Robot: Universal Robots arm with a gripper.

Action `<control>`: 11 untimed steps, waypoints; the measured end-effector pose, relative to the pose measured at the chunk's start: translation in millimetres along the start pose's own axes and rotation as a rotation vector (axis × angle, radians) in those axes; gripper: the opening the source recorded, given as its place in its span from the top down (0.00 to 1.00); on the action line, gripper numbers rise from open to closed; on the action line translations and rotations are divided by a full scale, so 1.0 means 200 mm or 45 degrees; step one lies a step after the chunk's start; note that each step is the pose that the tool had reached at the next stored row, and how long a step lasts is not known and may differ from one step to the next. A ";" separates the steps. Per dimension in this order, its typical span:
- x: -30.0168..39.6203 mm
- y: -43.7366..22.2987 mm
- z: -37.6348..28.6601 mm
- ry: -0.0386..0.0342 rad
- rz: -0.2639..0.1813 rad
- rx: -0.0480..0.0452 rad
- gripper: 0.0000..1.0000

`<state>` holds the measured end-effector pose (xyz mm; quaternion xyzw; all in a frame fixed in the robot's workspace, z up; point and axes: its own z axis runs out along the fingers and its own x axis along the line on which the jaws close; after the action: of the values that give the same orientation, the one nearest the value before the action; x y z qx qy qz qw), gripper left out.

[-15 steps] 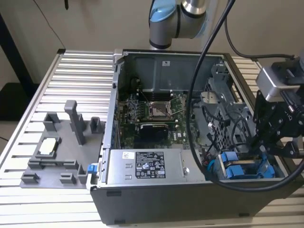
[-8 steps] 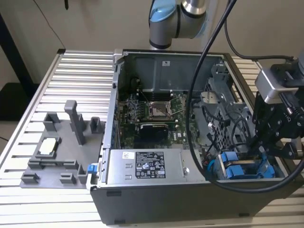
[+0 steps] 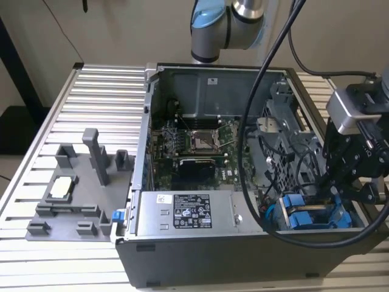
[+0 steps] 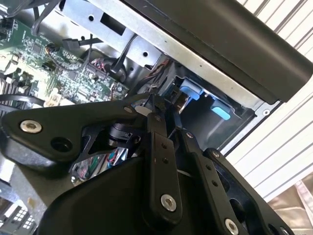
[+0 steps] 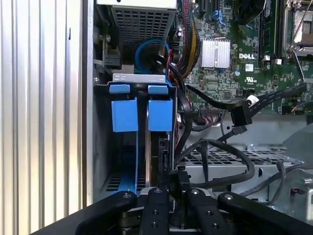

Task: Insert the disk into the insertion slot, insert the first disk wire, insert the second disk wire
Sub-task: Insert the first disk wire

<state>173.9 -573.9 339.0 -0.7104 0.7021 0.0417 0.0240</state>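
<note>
The disk [image 5: 160, 115] sits in the insertion slot of the grey drive cage [image 5: 138, 77], its blue carrier tab facing me; in the exterior view it is the blue frame [image 3: 313, 218] at the case's near corner on the exterior view's right. My gripper [image 5: 177, 190] hangs right over the disk's rear edge, its jaws close together on a black wire plug [image 5: 176, 177] whose cable loops away over the metal floor. In the exterior view the gripper [image 3: 347, 190] is just above the cage. A second black wire [image 5: 238, 116] with its plug lies loose over the motherboard edge.
Another blue-tabbed drive carrier [image 5: 124, 115] stands beside the disk in the same cage. The open computer case [image 3: 200, 255] lies on a slatted table, with motherboard [image 3: 194, 149], power supply [image 3: 188, 213] and black cable bundles [image 3: 285, 164]. A grey fixture tray [image 3: 73, 194] is at the exterior view's left.
</note>
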 end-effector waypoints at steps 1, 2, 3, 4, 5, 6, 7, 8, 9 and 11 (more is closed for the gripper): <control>0.000 -0.001 0.000 0.0002 0.000 0.000 0.81; 0.000 -0.001 0.000 0.0001 0.000 0.000 0.81; 0.001 -0.001 0.000 0.0000 0.000 -0.001 0.81; 0.001 -0.001 -0.001 0.0001 0.001 -0.001 0.81; 0.001 -0.001 -0.003 0.0002 0.001 -0.001 0.81; 0.001 -0.001 -0.002 0.0000 0.001 -0.001 0.81; 0.002 -0.001 -0.003 0.0001 0.002 -0.001 0.81; 0.002 -0.001 -0.003 0.0000 0.003 -0.001 0.81; 0.003 -0.001 -0.003 -0.0001 0.004 -0.001 0.81; 0.004 -0.001 -0.003 0.0000 0.007 -0.001 0.81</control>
<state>174.2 -574.8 339.5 -0.7086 0.7039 0.0420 0.0237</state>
